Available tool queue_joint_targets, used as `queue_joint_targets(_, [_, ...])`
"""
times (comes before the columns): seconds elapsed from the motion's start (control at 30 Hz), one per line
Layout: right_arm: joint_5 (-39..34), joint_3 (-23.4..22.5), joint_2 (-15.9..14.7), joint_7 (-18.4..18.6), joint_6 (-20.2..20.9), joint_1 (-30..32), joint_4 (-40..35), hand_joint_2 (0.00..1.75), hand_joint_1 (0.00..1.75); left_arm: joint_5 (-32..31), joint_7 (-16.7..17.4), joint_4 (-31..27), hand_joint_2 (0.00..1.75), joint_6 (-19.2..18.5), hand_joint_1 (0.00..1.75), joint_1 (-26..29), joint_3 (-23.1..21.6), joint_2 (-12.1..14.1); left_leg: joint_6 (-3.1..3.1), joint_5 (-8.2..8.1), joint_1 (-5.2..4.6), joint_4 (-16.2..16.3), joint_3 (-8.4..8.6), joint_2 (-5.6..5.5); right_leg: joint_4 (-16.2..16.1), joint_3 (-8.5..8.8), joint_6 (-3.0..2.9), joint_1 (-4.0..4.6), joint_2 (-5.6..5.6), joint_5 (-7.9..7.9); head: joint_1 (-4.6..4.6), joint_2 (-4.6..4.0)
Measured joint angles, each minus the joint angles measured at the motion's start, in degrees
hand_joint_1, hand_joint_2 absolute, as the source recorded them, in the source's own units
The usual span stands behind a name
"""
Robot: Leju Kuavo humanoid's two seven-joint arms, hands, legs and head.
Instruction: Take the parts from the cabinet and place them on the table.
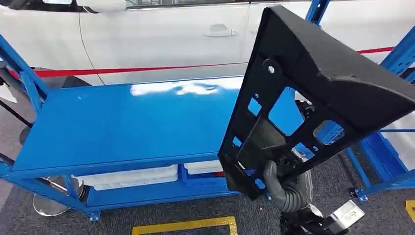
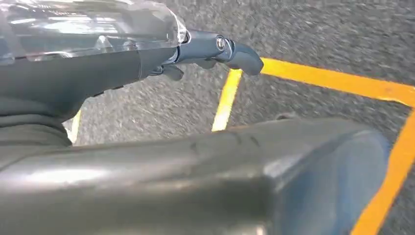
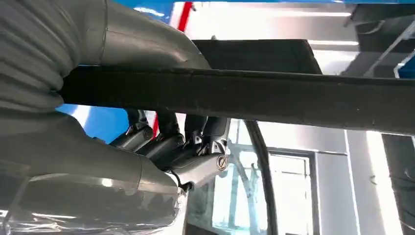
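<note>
- Table [image 1: 122,122] sits centre-left, approx 10 o'clock from right hand [image 1: 286,188].
- Part [image 1: 313,98] held up in right hand, in front of table's right end, tilted, running toward 1 o'clock.
- Bins [image 1: 129,176] on lower shelf under tabletop.
- Car [image 1: 161,34] behind table, 12 o'clock.
- Rack [image 1: 391,147] at 3 o'clock, beside part.
- Left hand [image 2: 215,51] over floor w/ tape lines [image 2: 227,98].

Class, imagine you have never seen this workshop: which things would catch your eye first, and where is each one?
The eye lands first on the big black part with cut-out windows, held up at the right by the right hand, which grips its lower end. Behind it stretches the bright blue table, its glossy top bare, with white bins on the shelf beneath. Beyond stands a white car.
</note>
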Motion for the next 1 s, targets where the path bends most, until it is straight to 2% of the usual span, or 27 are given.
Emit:
queue_joint_targets(0.03, [0.3,-0.3,-0.1,0.0,-0.1,0.3,0.0,1.75,1.75,0.0,0.0,0.0,0.00,0.0,0.00,0.0,0.0,0.0,-0.03,0.56,-0.04,0.1,-0.73,0.06,4.2,-0.92,0.24,-0.02,0.00,-2.19,0.00,0.00])
queue_joint_targets(0.07, [0.4,-0.4,-0.2,0.0,-0.2,0.7,0.1,1.75,1.75,0.0,-0.1,0.0,0.00,0.0,0.00,0.0,-0.1,0.1,-0.13,1.19,-0.04,0.3,-1.71,0.11,7.4,-1.13,0.43,-0.03,-0.01,-2.66,0.00,0.00])
queue_joint_targets(0.1, [0.2,-0.4,-0.3,0.0,-0.3,1.0,0.2,1.75,1.75,0.0,-0.3,0.0,0.00,-0.1,0.00,0.0,-0.1,0.2,-0.26,1.68,-0.02,0.6,-2.63,0.13,7.7,-0.10,0.53,-0.09,-0.01,-1.38,0.00,0.00])
queue_joint_targets(0.13, [0.0,-0.4,-0.4,0.0,-0.3,1.2,0.2,1.75,1.75,0.0,-0.5,0.0,0.00,-0.1,0.00,0.0,-0.1,0.2,-0.40,1.97,0.01,0.8,-3.39,0.17,6.2,1.64,0.59,-0.19,-0.04,0.28,0.00,0.00])
queue_joint_targets(0.17, [-0.4,-0.5,-0.5,0.0,-0.3,1.6,0.2,1.75,1.75,0.0,-0.9,0.0,0.00,-0.3,0.00,0.0,-0.1,0.2,-0.48,2.24,0.08,1.3,-4.27,0.85,2.2,5.07,0.71,-0.33,-0.34,2.28,0.00,0.00])
queue_joint_targets(0.2, [-0.6,-0.6,-0.6,0.0,-0.3,1.7,0.2,1.75,1.75,-0.2,-1.3,0.0,0.00,-0.4,0.00,0.0,-0.1,0.2,-0.74,2.40,0.11,1.8,-4.91,0.88,-3.1,9.10,0.85,-0.45,-1.34,3.00,0.00,0.00])
queue_joint_targets(0.23, [-0.9,-0.6,-0.8,0.0,0.0,1.7,0.2,1.75,1.75,-0.3,-1.5,0.0,0.00,-0.6,0.00,0.1,-0.1,0.4,-1.00,2.50,-0.18,2.5,-5.36,1.09,-8.0,12.42,0.96,-0.39,-3.55,1.06,0.00,0.00])
queue_joint_targets(0.27, [-1.0,-0.7,-0.8,0.0,0.1,1.9,0.2,1.75,1.75,-0.6,-1.6,0.0,0.00,-0.8,0.00,0.2,-0.1,0.4,-1.38,2.60,-0.21,3.0,-5.62,1.30,-9.8,13.21,-0.01,0.44,-3.46,0.64,-0.04,0.00])
queue_joint_targets(0.37, [-0.9,-1.4,-0.9,-0.1,0.2,3.5,0.0,1.75,1.75,-0.9,-1.7,0.0,0.00,-1.4,0.00,0.3,-0.2,0.6,-2.58,3.56,-0.09,2.8,-5.54,2.62,-9.4,12.05,-1.58,0.47,-1.93,1.53,-0.22,0.00])
queue_joint_targets(0.4, [-0.7,-1.6,-0.9,-0.1,0.2,4.1,-0.1,1.75,1.75,-1.0,-1.7,0.0,0.00,-1.5,0.00,0.4,-0.2,0.7,-3.10,3.06,-0.04,3.0,-5.96,2.47,-9.8,11.56,-2.37,0.20,-1.69,2.29,-0.22,0.00])
queue_joint_targets(0.43, [-0.5,-1.8,-0.9,-0.1,0.2,4.6,-0.4,1.75,1.75,-1.2,-1.7,0.0,0.00,-1.5,0.00,0.4,-0.2,0.7,-3.42,0.71,0.12,4.3,-6.57,1.55,-9.8,10.92,-2.86,0.20,-1.34,2.91,-0.24,0.00])
queue_joint_targets(0.5, [-0.3,-2.1,-0.9,-0.1,0.2,5.7,-0.8,1.75,1.75,-1.3,-1.9,0.0,0.00,-1.6,0.00,0.6,-0.3,0.7,-3.49,-6.34,0.13,11.5,-8.67,0.46,-9.8,9.31,-3.40,0.34,-0.47,4.18,-0.24,0.00])
queue_joint_targets(0.53, [0.0,-2.2,-0.9,-0.1,0.3,6.4,-1.0,1.75,1.75,-1.3,-2.0,0.0,0.00,-1.6,0.00,0.6,-0.4,0.7,-3.45,-8.89,0.12,16.0,-9.63,0.32,-9.7,8.41,-3.48,0.50,0.13,4.89,-0.24,0.00])
queue_joint_targets(0.57, [0.1,-2.5,-0.9,-0.1,0.4,6.9,-1.0,1.75,1.75,-1.3,-2.1,0.0,0.00,-1.6,0.00,0.6,-0.4,0.7,-3.34,-9.80,0.12,19.2,-10.03,0.31,-9.6,7.52,-3.49,0.65,0.66,5.55,-0.24,0.00])
queue_joint_targets(0.6, [0.2,-2.8,-0.9,-0.1,0.5,7.4,-1.1,1.75,1.75,-1.3,-2.1,0.0,0.00,-1.6,0.00,0.6,-0.4,0.7,-3.11,-9.10,0.10,20.2,-9.50,0.28,-9.5,6.61,-3.49,0.82,1.16,6.18,-0.24,0.00])
queue_joint_targets(0.63, [0.2,-3.2,-0.9,-0.1,0.7,7.8,-1.1,1.75,1.75,-1.3,-2.1,0.0,0.00,-1.5,0.00,0.6,-0.4,0.7,-2.68,-7.21,-0.05,18.8,-7.72,0.21,-9.4,5.71,-3.47,1.05,1.82,6.84,-0.24,0.00])
queue_joint_targets(0.67, [0.2,-3.5,-0.9,-0.1,1.0,8.1,-1.1,1.75,1.75,-1.3,-2.1,0.0,0.00,-1.5,0.00,0.6,-0.4,0.7,-2.09,-4.96,-0.22,15.3,-4.84,-0.03,-9.3,4.91,-3.45,1.30,2.47,7.48,-0.24,0.00])
queue_joint_targets(0.7, [0.3,-4.0,-0.9,-0.1,1.1,8.3,-1.2,1.75,1.75,-1.3,-2.1,0.0,0.00,-1.5,0.00,0.5,-0.4,0.7,-1.12,-3.25,-0.45,10.3,-1.13,-0.95,-9.3,4.19,-3.41,1.55,3.26,8.17,-0.24,0.00])
queue_joint_targets(0.73, [0.3,-4.3,-0.8,-0.1,1.2,8.4,-1.2,1.75,1.75,-1.3,-2.1,0.0,0.00,-1.5,0.00,0.4,-0.4,0.8,-0.02,-3.17,-0.85,5.7,2.17,-2.94,-9.3,3.84,-3.42,1.35,3.65,8.73,-0.24,0.00])
queue_joint_targets(0.77, [0.4,-4.8,-0.5,-0.1,1.2,8.5,-1.3,1.75,1.75,-1.3,-2.1,0.0,0.00,-1.4,0.00,0.3,-0.4,1.1,1.06,-5.50,-1.09,0.3,5.21,-5.07,-9.3,3.56,-2.94,1.57,4.12,9.41,-0.20,0.00])
queue_joint_targets(0.8, [0.5,-5.2,-0.3,-0.1,1.2,8.7,-1.3,1.75,1.75,-1.4,-1.9,0.0,0.00,-1.5,0.00,0.3,-0.4,0.9,-0.04,-4.93,-1.10,0.0,5.35,-4.37,-9.6,3.64,-2.54,1.02,4.50,9.97,-0.24,0.00])
queue_joint_targets(0.83, [0.8,-5.7,-0.1,-0.2,1.2,8.9,-1.4,1.75,1.75,-1.5,-1.9,0.0,0.00,-1.5,0.00,0.3,-0.4,0.9,0.24,-4.64,-1.62,-0.3,5.27,-4.25,-9.9,3.60,-2.17,0.68,5.01,10.40,-0.24,-0.02])
queue_joint_targets(0.87, [1.0,-6.2,0.1,-0.1,1.2,9.1,-1.6,1.75,1.75,-1.6,-1.7,0.0,0.00,-1.5,0.00,0.0,-0.4,0.9,0.40,-4.11,-1.74,-0.4,5.05,-3.65,-10.3,3.52,-1.66,0.51,5.63,11.25,-0.26,0.00])
queue_joint_targets(0.9, [1.1,-6.6,0.2,-0.1,1.2,9.5,-1.8,1.75,1.75,-1.7,-1.5,0.2,0.00,-1.5,0.00,0.0,-0.5,0.6,0.52,-2.72,-1.15,-1.5,4.68,-2.91,-10.6,3.31,-1.30,1.09,6.05,11.87,-0.26,0.00])
queue_joint_targets(0.93, [1.1,-7.2,0.2,-0.2,1.2,9.9,-1.8,1.75,1.75,-1.7,-1.5,0.2,0.00,-1.5,0.00,-0.1,-0.5,0.7,0.51,-1.77,-0.91,-2.0,4.33,-1.86,-9.7,2.65,-1.50,0.88,3.95,10.00,-0.24,0.00])
queue_joint_targets(0.97, [1.4,-7.5,0.2,-0.2,1.2,9.8,-1.8,1.75,1.75,-1.7,-1.4,0.2,0.00,-1.5,0.00,-0.1,-0.5,0.7,1.05,-1.04,-0.86,-2.2,3.59,-1.19,-7.5,2.00,-1.30,0.85,2.02,6.13,-0.22,0.00])
queue_joint_targets(1.0, [1.7,-7.6,0.3,-0.1,1.2,9.8,-1.8,1.75,1.75,-1.7,-1.4,0.2,0.00,-1.7,0.00,0.1,-0.5,0.7,0.87,-0.45,-0.86,-2.2,2.82,-0.32,-4.0,1.17,-0.85,0.53,1.18,2.30,-0.20,0.00])
